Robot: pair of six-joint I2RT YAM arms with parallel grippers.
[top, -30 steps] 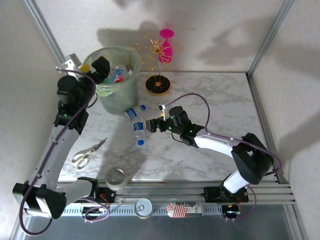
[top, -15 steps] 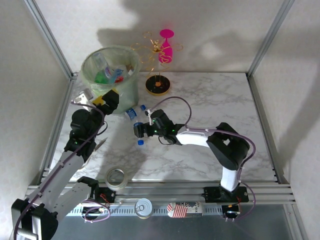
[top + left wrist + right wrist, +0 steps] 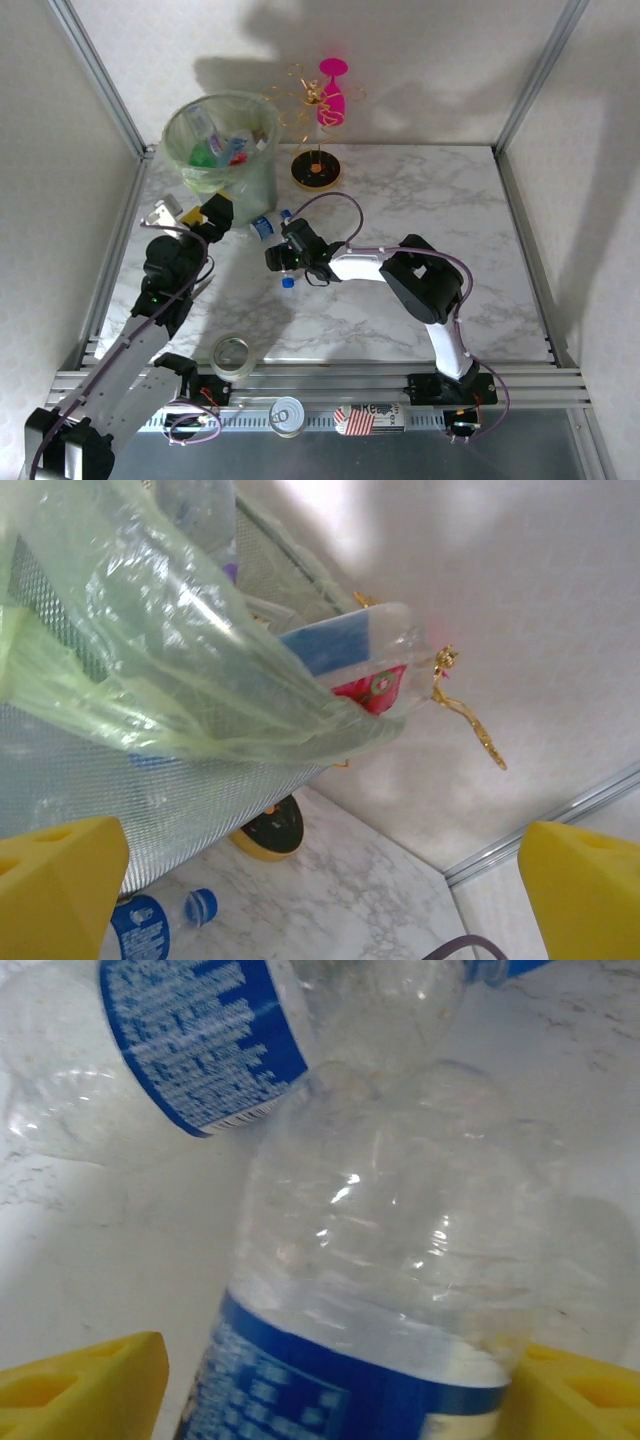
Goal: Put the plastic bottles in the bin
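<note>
The bottles in the bin (image 3: 215,148) lie heaped together: a green one, clear ones with blue labels, and one with a red label (image 3: 372,692) pressed against the liner. The bin (image 3: 250,190) stands at the far left of the surface (image 3: 450,200). It is lined with a pale green bag (image 3: 150,680) that folds out over its rim.

Two more bottles lie on their sides on the surface, just beside the bin on its near right. The far bottle (image 3: 266,227) is closest to the bin wall, with its blue cap pointing right. The near bottle (image 3: 380,1260) touches it end-on, with its own blue cap pointing toward the near edge.

The right gripper (image 3: 283,258) is down over the near bottle. Its jaws are apart and straddle the labelled part, with one yellow fingertip (image 3: 80,1380) on each side. There is a clear gap on one side, and I cannot tell if the other side touches.

The left gripper (image 3: 208,213) sits near the bin's near side and faces it. Its jaws are wide apart with nothing between them, and the far bottle lies low beside one fingertip (image 3: 60,880).

Behind the bin to its right, a gold wire stand (image 3: 316,168) on a round black base carries a pink goblet (image 3: 333,95). A tape roll (image 3: 232,355) and a can (image 3: 288,416) lie at the near edge.
</note>
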